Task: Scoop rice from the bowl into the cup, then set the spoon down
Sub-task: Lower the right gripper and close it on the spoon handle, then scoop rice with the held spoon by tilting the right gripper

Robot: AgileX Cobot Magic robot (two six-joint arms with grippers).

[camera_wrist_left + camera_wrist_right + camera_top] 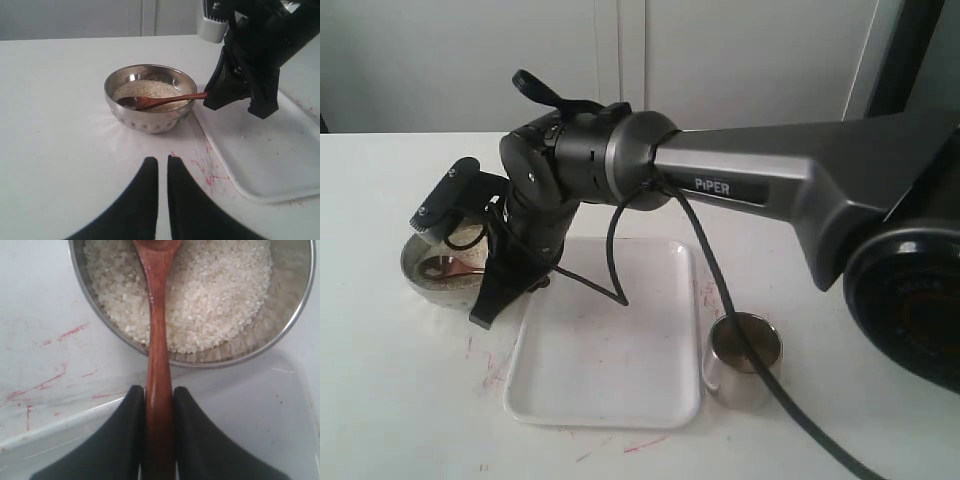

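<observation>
The spoon (158, 340) lies with its small oval end on the rice (210, 295). Its long handle runs out over the rim of the bowl (150, 122) towards the tray (610, 370). The right gripper (159, 392) has the handle pinched between its two black fingers, one pressed against each side, over the edge of the tray just outside the bowl. I cannot tell from here whether the spoon's oval end has any grains in it. The rice fills the bottom of the steel bowl in a pale, fairly level heap.

The bowl sits on the white table (380, 380), just off the left edge of the tray. The right arm comes in from the right and crosses over the tray to reach it, with a black cable looping down from its wrist.

The cup (744, 362) stands upright on the table just beside the tray's near right corner, well apart from the bowl. The cable passes in front of it. Its inside looks dark and I cannot make out what it holds.

The left gripper (162, 161) is held well above the table, some way from the bowl, and points towards it. Its fingers are drawn together with only a sliver between them and nothing is held. Red scribbled marks stain the table beside the tray.
</observation>
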